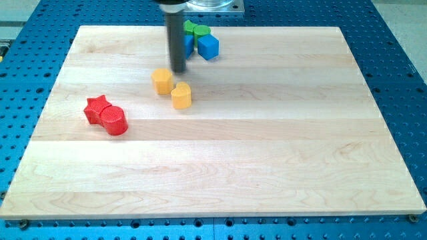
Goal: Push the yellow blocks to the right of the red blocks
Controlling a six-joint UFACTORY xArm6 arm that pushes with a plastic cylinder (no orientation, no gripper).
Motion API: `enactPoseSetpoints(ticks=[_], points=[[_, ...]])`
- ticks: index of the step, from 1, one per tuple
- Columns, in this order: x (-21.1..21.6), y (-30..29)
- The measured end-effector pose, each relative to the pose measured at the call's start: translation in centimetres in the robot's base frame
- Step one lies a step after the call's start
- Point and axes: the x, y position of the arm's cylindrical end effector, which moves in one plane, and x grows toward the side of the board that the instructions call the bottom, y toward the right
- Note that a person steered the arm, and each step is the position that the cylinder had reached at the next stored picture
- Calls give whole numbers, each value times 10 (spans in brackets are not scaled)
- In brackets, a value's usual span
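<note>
Two yellow blocks lie left of the board's middle: a hexagon-like one (161, 81) and a rounded one (181, 96) just to its lower right, nearly touching. Two red blocks sit further toward the view's left: a star (97, 109) touching a cylinder (115, 121). The dark rod comes down from the view's top; my tip (178, 70) rests on the board just above and to the right of the yellow hexagon-like block, a small gap away, and above the rounded yellow block.
A wooden board (267, 147) lies on a blue perforated table. Near the board's top edge, a blue cube (208, 46), a second blue block (189, 43) partly behind the rod, and a green block (197, 29) cluster just right of the rod.
</note>
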Motion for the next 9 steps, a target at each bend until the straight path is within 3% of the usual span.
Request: enactPoseSetpoints(ticks=[1,2,3,4,5,7,9], points=[[54,-15],[34,13],[33,78],[55,74],[57,-24],[43,45],[87,16]])
